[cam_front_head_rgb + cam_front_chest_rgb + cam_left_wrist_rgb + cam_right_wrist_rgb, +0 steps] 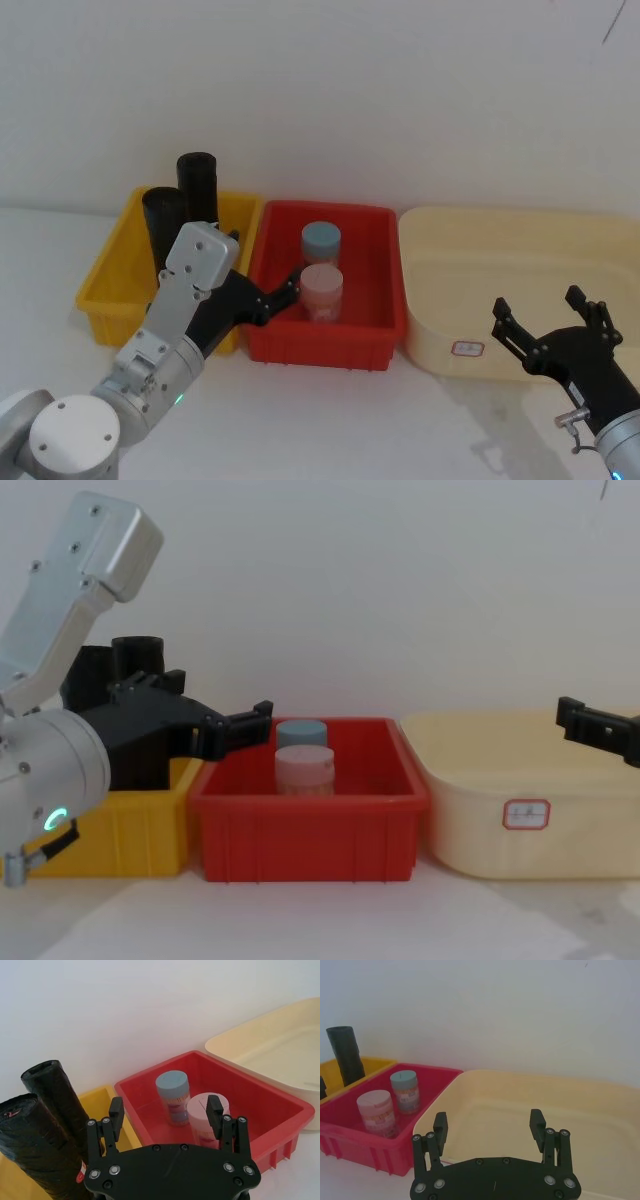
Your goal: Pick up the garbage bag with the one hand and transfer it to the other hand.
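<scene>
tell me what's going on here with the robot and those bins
The left gripper, jaws open, hangs above the edge between the yellow bin and the red bin, holding nothing. The garbage bag stands upright in the yellow bin beside a second black roll, not yet grasped. The right gripper, jaws open, hovers by the cream tub.

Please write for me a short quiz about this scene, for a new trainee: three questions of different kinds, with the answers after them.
1. True or false: the left gripper and the right gripper both have their jaws shut.
2. How many black rolls stand in the yellow bin?
3. Where do the two jars stand? A) in the yellow bin B) in the red bin C) in neither
Key: 1 false, both are open and empty; 2 two; 3 B.
</scene>
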Robot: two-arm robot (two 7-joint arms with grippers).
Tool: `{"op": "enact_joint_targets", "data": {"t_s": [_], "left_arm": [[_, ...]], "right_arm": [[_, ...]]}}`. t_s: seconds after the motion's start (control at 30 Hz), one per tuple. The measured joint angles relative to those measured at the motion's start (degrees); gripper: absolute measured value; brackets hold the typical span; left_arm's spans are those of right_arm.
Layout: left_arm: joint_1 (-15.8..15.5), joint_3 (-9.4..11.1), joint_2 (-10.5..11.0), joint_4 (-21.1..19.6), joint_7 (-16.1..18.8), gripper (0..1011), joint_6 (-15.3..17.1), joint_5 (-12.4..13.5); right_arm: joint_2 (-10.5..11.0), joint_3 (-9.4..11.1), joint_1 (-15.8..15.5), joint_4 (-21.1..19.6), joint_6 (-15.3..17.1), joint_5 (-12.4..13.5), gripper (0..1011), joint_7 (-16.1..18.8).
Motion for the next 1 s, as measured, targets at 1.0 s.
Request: {"op": "enact_joint_targets", "data": {"t_s": [1.0], "left_arm": [[-0.42,-5.85,5.72,-10.46,-7.71,1001,16.82,-6.91]], "right_arm": [[0.0,0.0,0.0,0.0,0.0,0.0,1001,0.0]]}}
